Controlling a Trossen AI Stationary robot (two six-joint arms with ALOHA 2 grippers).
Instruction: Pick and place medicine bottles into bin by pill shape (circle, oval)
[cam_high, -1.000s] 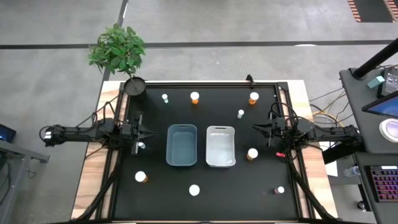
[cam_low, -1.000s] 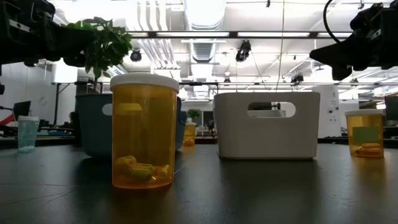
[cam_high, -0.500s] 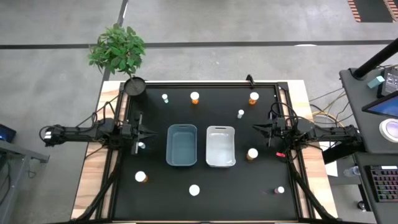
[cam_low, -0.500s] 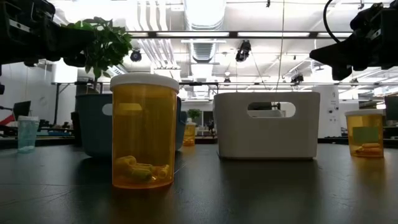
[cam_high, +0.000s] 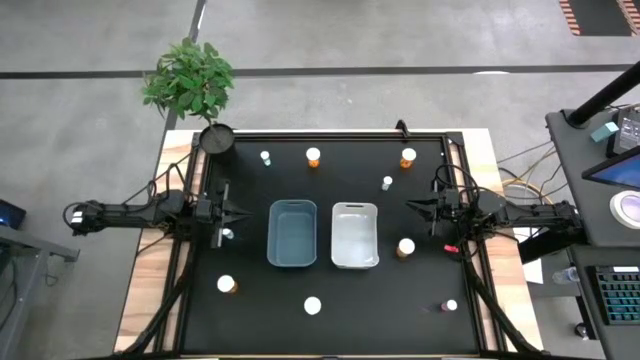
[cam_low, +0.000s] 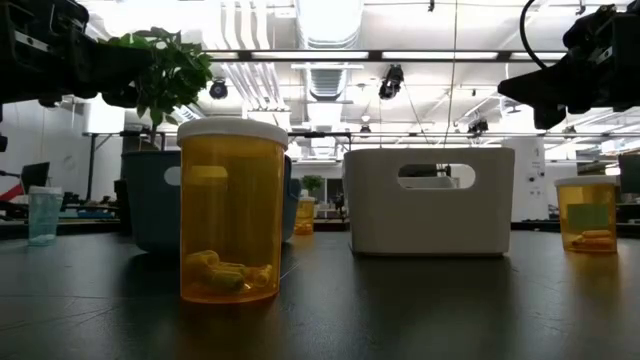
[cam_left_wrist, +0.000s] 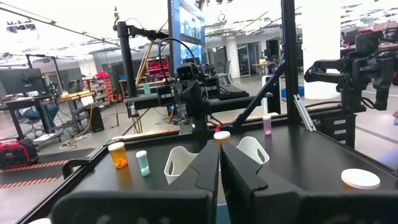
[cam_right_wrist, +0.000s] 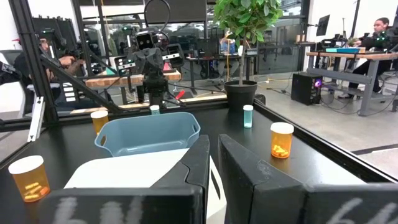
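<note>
Seemingly nothing is sorted — both the blue bin (cam_high: 292, 233) and white bin (cam_high: 354, 234) look empty, with bottles (cam_high: 313, 305) scattered around them. Left gripper (cam_high: 243, 213) and right gripper (cam_high: 411, 205) flank the bins — both closed, holding nothing.

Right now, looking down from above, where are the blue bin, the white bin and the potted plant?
blue bin (cam_high: 274, 236): high view, on its left rim.
white bin (cam_high: 355, 208): high view, on its far rim.
potted plant (cam_high: 190, 80): high view, on the leaves.

We see grey concrete floor (cam_high: 400, 40) around the table, white ceiling ducts (cam_low: 330, 75) with strip lights overhead, cluttered wooden workbenches (cam_right_wrist: 339, 56) behind.
</note>
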